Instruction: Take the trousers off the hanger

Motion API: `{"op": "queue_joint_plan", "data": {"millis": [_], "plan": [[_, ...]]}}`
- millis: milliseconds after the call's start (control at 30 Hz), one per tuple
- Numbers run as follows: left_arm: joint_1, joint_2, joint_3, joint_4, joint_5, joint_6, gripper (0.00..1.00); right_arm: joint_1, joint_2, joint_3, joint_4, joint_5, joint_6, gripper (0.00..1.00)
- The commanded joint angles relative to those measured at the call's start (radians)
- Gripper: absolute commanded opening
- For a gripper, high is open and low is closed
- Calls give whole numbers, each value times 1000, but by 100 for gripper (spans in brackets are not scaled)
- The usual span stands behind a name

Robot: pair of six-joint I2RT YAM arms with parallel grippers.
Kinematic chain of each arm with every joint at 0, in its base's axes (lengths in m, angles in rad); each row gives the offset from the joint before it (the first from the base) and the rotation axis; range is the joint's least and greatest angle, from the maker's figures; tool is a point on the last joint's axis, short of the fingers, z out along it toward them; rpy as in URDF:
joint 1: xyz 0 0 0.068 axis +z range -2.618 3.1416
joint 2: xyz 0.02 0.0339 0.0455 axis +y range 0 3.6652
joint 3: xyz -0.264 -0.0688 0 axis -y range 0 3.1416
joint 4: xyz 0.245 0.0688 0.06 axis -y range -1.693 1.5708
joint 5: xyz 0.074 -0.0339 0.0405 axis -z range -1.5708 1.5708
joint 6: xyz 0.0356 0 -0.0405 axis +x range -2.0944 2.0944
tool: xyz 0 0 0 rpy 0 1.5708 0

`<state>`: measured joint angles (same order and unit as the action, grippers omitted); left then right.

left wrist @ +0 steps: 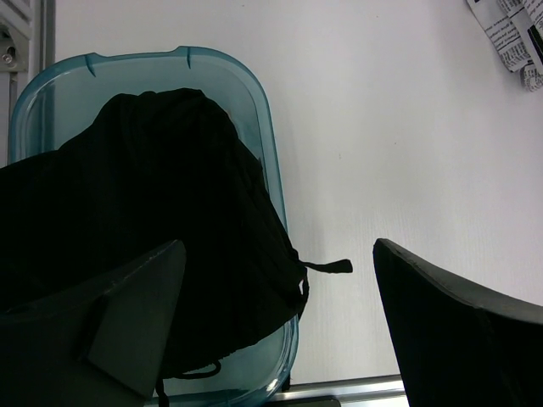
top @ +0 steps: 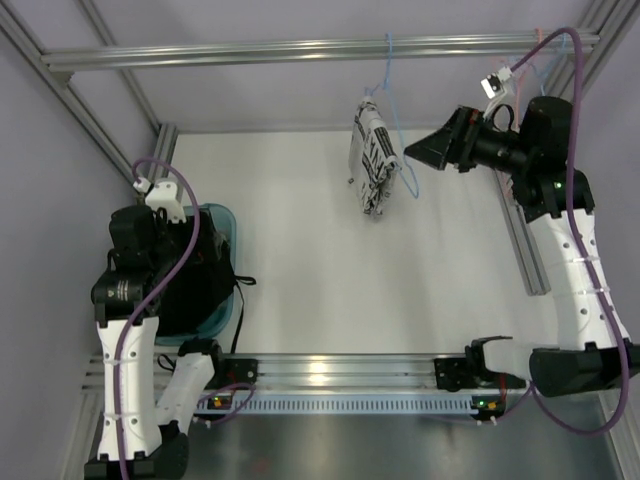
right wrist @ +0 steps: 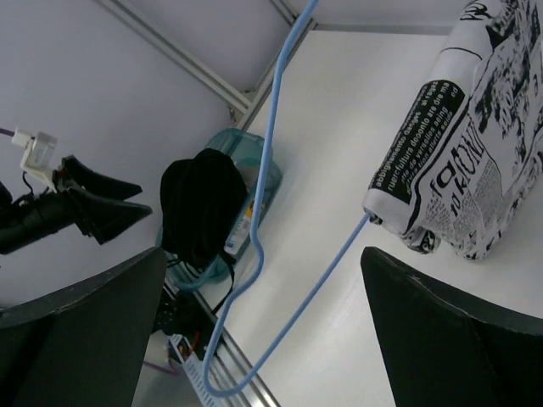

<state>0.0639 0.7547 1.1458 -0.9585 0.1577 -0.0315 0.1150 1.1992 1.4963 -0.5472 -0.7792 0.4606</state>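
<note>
Top: trousers [top: 373,160] on blue wire hanger [top: 388,62] hooked on aluminium rail [top: 300,50]. Right fingers [top: 428,150] just beside, spread, empty.
Left wrist: left fingers [left wrist: 458,322] released above black cloth [left wrist: 153,186] in teal plastic tub [left wrist: 256,102].
Right wrist: newsprint lettering readable, cloth folded over thin wire.
</note>
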Motion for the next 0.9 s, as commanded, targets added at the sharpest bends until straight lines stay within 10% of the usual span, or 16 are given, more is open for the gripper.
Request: {"op": "queue_joint_plan", "data": {"millis": [0, 633, 867], "plan": [[4, -8, 28, 23, -30, -7, 98, 50, 75, 123, 138, 38, 137, 98], [4, 21, 37, 27, -37, -11, 98, 150, 221, 9, 470, -25, 492, 74], [4, 28, 37, 29, -33, -18, 98, 170, 220, -31, 535, -9, 532, 39]]}}
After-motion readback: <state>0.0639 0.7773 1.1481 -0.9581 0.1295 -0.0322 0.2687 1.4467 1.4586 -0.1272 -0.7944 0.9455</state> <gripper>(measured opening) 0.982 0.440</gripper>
